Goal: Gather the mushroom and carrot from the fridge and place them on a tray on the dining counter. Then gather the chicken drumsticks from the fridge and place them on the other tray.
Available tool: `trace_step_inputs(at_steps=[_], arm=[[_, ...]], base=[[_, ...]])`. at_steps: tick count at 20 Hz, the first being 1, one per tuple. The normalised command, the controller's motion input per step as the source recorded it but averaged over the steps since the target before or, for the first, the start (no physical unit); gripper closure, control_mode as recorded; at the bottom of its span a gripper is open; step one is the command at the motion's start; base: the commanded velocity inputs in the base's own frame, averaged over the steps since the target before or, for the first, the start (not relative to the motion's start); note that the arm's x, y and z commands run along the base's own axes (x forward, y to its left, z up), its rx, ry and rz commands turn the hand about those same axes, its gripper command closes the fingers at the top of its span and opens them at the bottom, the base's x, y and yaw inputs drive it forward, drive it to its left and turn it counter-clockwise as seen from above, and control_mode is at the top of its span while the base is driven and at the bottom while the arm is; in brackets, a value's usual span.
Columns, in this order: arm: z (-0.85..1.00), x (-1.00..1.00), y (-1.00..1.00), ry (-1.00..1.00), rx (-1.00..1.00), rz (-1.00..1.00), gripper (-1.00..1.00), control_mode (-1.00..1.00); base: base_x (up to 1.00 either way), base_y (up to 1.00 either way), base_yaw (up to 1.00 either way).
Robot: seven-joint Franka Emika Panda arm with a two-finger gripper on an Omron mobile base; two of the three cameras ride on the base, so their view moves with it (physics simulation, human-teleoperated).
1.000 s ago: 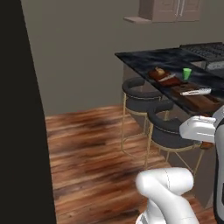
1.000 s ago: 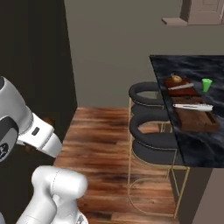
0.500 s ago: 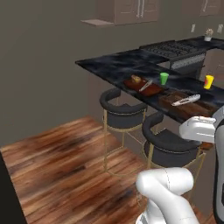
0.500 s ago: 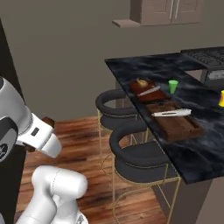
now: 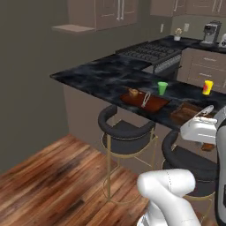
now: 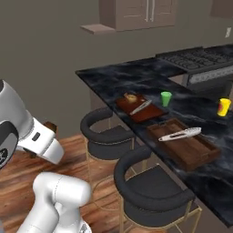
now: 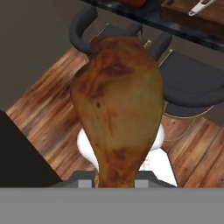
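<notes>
While clamped: drumstick (image 7: 116,109) between fingers.

A glossy golden-brown chicken drumstick (image 7: 117,109) is seen close up, its narrow end held at the bottom of the frame. Behind it, two black round stools (image 7: 192,85) are set on a wooden floor (image 7: 48,113) beside the counter (image 7: 183,28) edge.
</notes>
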Motion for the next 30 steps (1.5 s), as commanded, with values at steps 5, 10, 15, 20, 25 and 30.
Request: trace_step_inputs(at_steps=[5, 10, 15, 20, 25, 30], arm=[[0.00, 0.00, 0.00, 0.00, 0.00, 0.00, 1.00, 1.00], [0.00, 0.00, 0.00, 0.00, 0.00, 0.00, 1.00, 1.00], [0.00, 0.00, 0.00, 0.00, 0.00, 0.00, 1.00, 1.00], [0.00, 0.00, 0.00, 0.00, 0.00, 0.00, 1.00, 1.00], [0.00, 0.00, 0.00, 0.00, 0.00, 0.00, 1.00, 1.00], [0.00, 0.00, 0.00, 0.00, 0.00, 0.00, 1.00, 1.00]], base=[[0.85, 0.89, -0.39], [0.67, 1.00, -0.35], [0.17, 1.00, -0.26], [0.02, 1.00, -0.13], [0.70, 0.83, -0.21], [0.77, 0.24, -0.35]])
